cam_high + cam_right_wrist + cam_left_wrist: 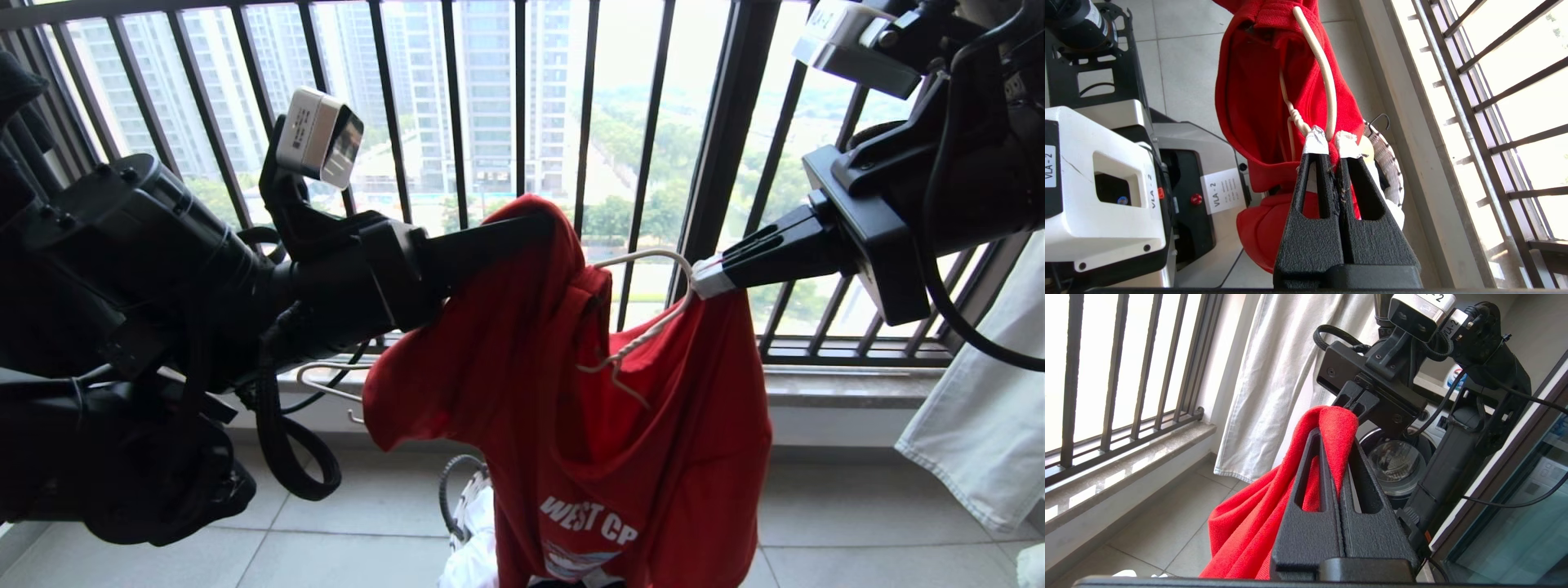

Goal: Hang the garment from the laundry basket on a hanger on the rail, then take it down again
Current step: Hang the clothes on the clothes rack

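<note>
Red cotton hangs between two robot arms on a high-rise balcony: the T-shirt (588, 392) is held up in mid-air in front of the black window bars (522, 98), its white lettering at about 6 o'clock in the head view. At 9 o'clock the left gripper (1336, 416) is clamped tight on a fold of the shirt's shoulder; at 3 o'clock the right gripper (1331, 141) is pinched on the curved hook of the cream wire hanger (645, 327), which pokes out of the collar. Below, the round laundry basket (457, 490) shows part of its rim with white cloth inside. No overhead rail is in sight, so the step looks like working the shirt on the hanger; doing it well probably means keeping the hook steady while the left side draws the shoulder along the wire arm without dragging the collar off. Counted: one red shirt, two grippers, one cream hanger in hand, one basket, one pale hanging cloth (980, 425).
</note>
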Robot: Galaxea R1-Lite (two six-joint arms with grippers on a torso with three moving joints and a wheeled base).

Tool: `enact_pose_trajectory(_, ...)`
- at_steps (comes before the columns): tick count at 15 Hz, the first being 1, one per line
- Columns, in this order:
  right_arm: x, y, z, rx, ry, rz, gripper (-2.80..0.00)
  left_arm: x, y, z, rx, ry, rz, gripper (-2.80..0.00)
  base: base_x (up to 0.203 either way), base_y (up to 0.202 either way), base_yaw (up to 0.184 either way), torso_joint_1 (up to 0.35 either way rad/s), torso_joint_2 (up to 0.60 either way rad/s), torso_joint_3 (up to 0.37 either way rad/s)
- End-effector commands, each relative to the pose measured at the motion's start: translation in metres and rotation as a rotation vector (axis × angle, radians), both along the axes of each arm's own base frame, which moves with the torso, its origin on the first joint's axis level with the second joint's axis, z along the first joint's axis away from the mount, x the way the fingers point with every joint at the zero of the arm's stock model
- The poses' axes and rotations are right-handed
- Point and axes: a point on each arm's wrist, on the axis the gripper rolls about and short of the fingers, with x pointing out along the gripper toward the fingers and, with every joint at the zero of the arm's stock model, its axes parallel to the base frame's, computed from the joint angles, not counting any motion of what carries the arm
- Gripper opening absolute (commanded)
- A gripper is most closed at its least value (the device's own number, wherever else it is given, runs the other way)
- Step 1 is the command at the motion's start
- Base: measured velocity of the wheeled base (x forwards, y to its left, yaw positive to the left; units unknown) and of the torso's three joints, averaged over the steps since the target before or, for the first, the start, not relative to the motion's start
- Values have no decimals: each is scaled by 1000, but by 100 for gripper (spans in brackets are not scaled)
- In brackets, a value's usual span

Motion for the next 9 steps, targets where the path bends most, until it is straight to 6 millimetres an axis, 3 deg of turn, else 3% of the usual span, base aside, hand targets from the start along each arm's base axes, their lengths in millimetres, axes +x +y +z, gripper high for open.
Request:
enact_pose_trajectory(1, 13, 4, -8, -14, 20, -5, -280, 14, -1, -6, 8, 13, 18, -280, 0, 0, 0, 0, 0, 0)
enact_pose_trajectory(9, 73, 1, -39, -22, 33, -92, -280, 82, -3, -42, 46, 79, 104, -280, 0, 0, 0, 0, 0, 0)
